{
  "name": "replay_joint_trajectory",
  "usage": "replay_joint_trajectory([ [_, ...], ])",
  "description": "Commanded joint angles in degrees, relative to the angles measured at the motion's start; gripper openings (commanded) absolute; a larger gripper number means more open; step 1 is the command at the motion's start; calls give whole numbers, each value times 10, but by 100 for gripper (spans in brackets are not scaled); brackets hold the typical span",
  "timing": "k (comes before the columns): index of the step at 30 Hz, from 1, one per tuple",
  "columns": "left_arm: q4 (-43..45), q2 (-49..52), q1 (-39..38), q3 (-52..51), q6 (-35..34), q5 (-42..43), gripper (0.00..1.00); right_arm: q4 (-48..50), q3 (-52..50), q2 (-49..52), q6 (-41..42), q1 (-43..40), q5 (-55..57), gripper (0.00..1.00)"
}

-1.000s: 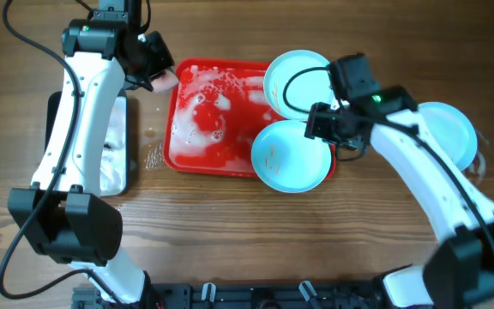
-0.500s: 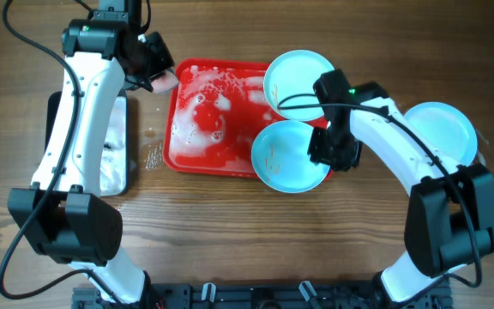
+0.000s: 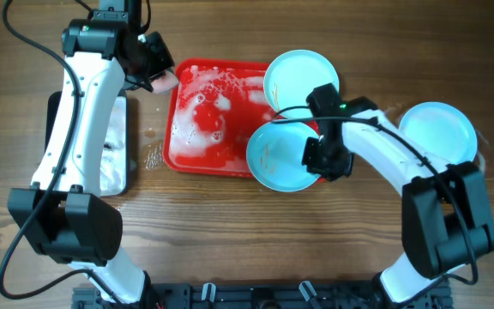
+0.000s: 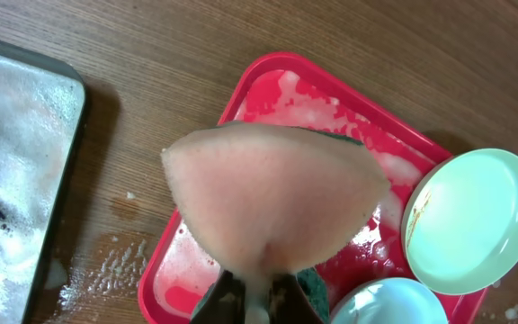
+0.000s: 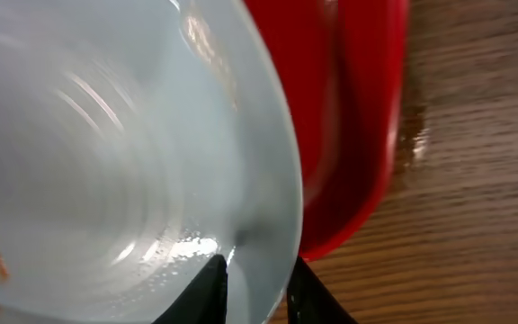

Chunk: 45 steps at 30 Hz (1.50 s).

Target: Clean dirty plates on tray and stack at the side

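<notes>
The red tray (image 3: 194, 146) lies mid-table, wet with white suds; it also shows in the left wrist view (image 4: 259, 85) and the right wrist view (image 5: 358, 135). One pale blue plate (image 3: 298, 77) rests on its far right corner. A second plate (image 3: 277, 154) with small streaks overhangs the tray's near right corner. My right gripper (image 3: 320, 159) is closing on this plate's rim (image 5: 259, 225). A third plate (image 3: 440, 129) lies on the table to the right. My left gripper (image 3: 157, 75) is shut on a pink sponge (image 4: 277, 198) above the tray's far left corner.
A silver metal pan (image 3: 114, 150) with suds sits left of the tray, also in the left wrist view (image 4: 16, 171). Suds are spattered on the wood (image 3: 154, 156) between pan and tray. Water marks lie on the table at the far right (image 3: 487, 163).
My right gripper moved down and toward the near side from the tray's right edge onto the near plate's rim and is closing on it; the plate shifted slightly left. The left arm has not moved.
</notes>
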Motion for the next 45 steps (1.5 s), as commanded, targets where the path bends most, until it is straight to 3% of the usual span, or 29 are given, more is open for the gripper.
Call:
replay_joint_trajectory([
  [1, -1, -4, -2, 7, -7, -10, 4, 20, -22, 2, 3, 15, 39, 23],
  [5, -1, -4, -2, 7, -8, -10, 4, 37, -22, 2, 1, 19, 59, 17],
  [8, -1, -4, -2, 7, -8, -10, 4, 61, -22, 2, -28, 19, 58, 4],
  [15, -1, -4, -2, 7, -8, -10, 4, 65, 0, 2, -92, 19, 27, 4],
  [21, -1, -4, -2, 7, -8, -10, 4, 43, 76, 2, -87, 19, 2, 4],
  [26, -2, -4, -2, 7, -8, -10, 4, 62, 131, 2, -46, 40, -6, 4],
  [34, -7, -4, -2, 7, -8, -10, 4, 138, 134, 20, 10, 114, 42, 4],
  [45, -32, -4, -5, 4, -8, -10, 4, 231, 134, 119, 139, 134, 33, 4],
])
